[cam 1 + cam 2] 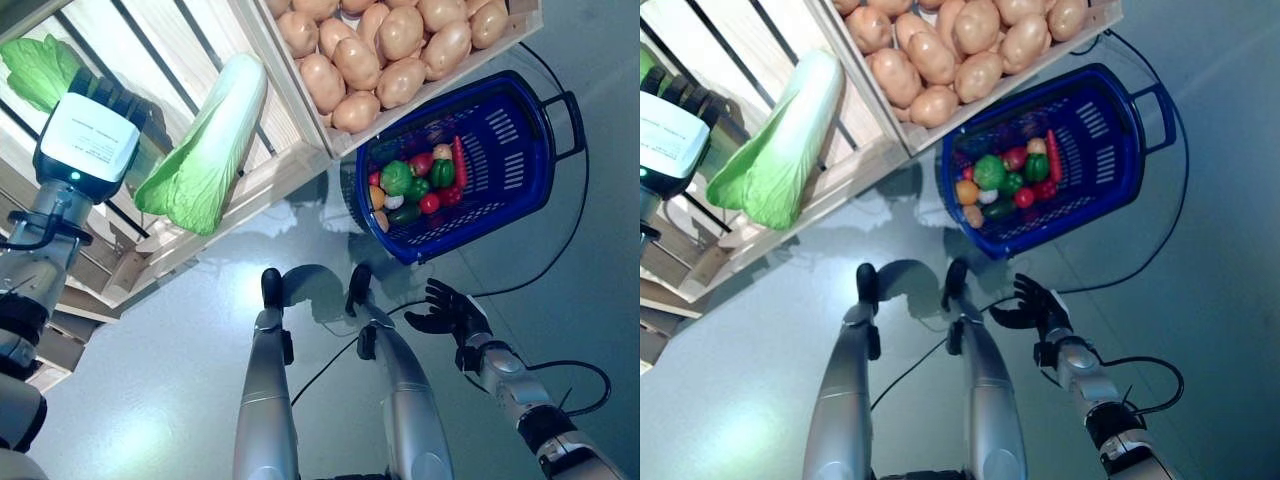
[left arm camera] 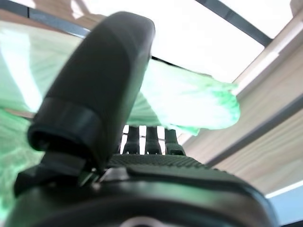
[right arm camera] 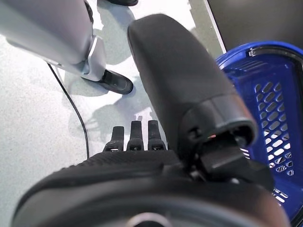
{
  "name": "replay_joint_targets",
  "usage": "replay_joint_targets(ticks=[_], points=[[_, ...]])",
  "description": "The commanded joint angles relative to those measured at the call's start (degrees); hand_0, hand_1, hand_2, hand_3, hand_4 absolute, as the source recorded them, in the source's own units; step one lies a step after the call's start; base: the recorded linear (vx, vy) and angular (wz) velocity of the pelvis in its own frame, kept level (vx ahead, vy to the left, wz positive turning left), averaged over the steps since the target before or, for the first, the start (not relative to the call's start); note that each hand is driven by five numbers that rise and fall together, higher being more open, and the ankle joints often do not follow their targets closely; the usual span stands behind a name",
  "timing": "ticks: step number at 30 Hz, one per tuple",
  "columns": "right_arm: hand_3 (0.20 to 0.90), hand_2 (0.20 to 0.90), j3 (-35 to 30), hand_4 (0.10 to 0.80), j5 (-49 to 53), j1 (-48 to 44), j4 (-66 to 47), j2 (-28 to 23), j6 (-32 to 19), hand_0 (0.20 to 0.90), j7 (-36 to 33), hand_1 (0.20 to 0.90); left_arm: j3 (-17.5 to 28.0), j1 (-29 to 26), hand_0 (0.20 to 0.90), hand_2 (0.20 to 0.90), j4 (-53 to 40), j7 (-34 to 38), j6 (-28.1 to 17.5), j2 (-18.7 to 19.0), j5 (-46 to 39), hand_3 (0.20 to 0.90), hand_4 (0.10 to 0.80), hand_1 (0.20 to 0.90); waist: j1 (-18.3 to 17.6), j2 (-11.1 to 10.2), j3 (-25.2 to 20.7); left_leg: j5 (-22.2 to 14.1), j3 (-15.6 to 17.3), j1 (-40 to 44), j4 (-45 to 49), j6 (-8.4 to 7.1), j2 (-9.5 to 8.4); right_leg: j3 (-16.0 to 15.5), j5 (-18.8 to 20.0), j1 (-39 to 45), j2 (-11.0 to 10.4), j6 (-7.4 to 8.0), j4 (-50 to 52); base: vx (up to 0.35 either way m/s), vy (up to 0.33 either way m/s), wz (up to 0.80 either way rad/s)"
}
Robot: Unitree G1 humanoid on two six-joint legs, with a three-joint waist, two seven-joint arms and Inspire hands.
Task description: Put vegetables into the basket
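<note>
Our left hand [image 1: 120,110] reaches into the wooden crate [image 1: 270,165] at the cabbage [image 1: 205,145]; its fingers do not grip the cabbage yet. Potatoes [image 1: 385,45] fill the next crate. The blue basket [image 1: 510,150] holds small vegetables [image 1: 420,180]. Our right hand [image 1: 450,312] hangs below it, fingers relaxed, empty

Cabbage [image 1: 207,140] on wooden shelf [image 1: 250,190], potatoes [image 1: 385,50], blue basket [image 1: 520,150]
</note>
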Motion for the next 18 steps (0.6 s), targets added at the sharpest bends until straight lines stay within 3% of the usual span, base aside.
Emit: replay_joint_targets(ticks=[1,18], points=[[0.9,0.9,-2.8,0.8,2.4,5.2,-4.7,-6.8,-1.3,0.9,-2.6,0.9,3.1,-6.2,0.3,0.3,-0.1,2.3,3.3,1.4,0.0,0.3,0.4,0.3,-0.3,1.9,0.0,1.1,-1.4,-1.0,-0.5,-1.89,0.36,2.0,-5.3,3.7,-4.4,4.79,4.3,0.0,0.0,0.0],[0.9,0.9,-3.2,0.8,3.1,6.5,-4.9,-6.2,-2.0,0.9,-2.7,0.9,3.7,-6.0,0.3,0.3,0.0,4.2,3.3,1.8,-3.8,0.3,0.4,0.3,-0.4,1.8,0.0,0.8,-1.0,1.7,-1.0,-1.91,-0.2,1.6,-4.9,6.5,-4.8,5.06,3.0,0.003,-0.009,0.0]])
